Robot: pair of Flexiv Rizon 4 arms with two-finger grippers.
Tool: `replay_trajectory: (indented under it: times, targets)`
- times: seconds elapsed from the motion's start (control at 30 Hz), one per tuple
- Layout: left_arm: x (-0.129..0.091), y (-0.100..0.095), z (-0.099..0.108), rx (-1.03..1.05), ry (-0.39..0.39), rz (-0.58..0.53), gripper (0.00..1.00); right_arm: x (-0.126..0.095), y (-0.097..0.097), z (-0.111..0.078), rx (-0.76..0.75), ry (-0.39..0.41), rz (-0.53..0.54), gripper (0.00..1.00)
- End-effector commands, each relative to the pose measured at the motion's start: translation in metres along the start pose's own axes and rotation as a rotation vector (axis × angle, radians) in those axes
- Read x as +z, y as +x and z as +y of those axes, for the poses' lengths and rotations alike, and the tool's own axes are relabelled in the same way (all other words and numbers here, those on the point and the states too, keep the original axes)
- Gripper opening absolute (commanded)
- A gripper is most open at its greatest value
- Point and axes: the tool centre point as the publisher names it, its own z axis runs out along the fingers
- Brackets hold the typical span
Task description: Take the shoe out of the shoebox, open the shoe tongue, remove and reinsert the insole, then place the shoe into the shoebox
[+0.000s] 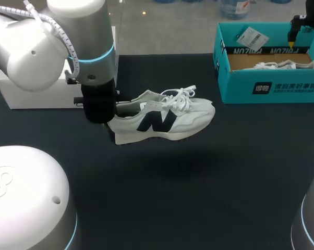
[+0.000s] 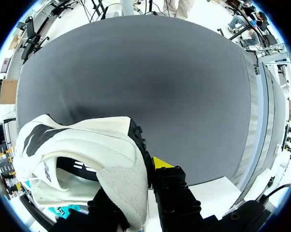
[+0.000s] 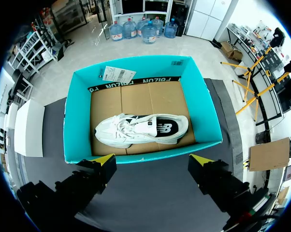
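A white sneaker (image 1: 165, 117) with a dark side letter hangs a little above the dark table, its toe pointing right. My left gripper (image 1: 112, 129) is shut on its heel; in the left wrist view the heel collar (image 2: 121, 169) sits between the fingers of the left gripper (image 2: 132, 180), with one yellow fingertip (image 2: 160, 162) showing. The teal shoebox (image 1: 266, 88) stands at the back right and holds a second white shoe (image 3: 140, 129) upright. My right gripper (image 3: 152, 160) hovers open over the box's near wall (image 3: 136, 157), and in the head view the right gripper (image 1: 292, 35) is above its far side.
A white block (image 1: 37, 92) sits at the table's back left, behind my left arm. A paper tag (image 1: 252, 37) lies on the box's inner back wall. Bare dark tabletop (image 1: 198, 187) spreads in front of the lifted sneaker.
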Motion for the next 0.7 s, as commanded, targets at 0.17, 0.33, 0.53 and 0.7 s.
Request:
replay_trajectory:
  times: [0.17, 0.33, 0.53, 0.7]
  targets:
    - [0.041, -0.012, -0.016, 0.003, -0.017, 0.028, 0.0, 0.0, 0.0, 0.0, 0.0, -0.001, 0.0, 1.0]
    - [0.067, -0.015, -0.026, 0.017, 0.005, 0.04, 0.0, 0.0, 0.0, 0.0, 0.0, -0.001, 0.0, 1.0]
    - [0.095, -0.017, -0.039, 0.031, -0.012, 0.037, 0.0, 0.0, 0.0, 0.0, 0.0, -0.001, 0.0, 1.0]
    - [0.119, -0.019, -0.049, 0.019, -0.009, 0.05, 0.0, 0.0, 0.0, 0.0, 0.0, -0.001, 0.0, 1.0]
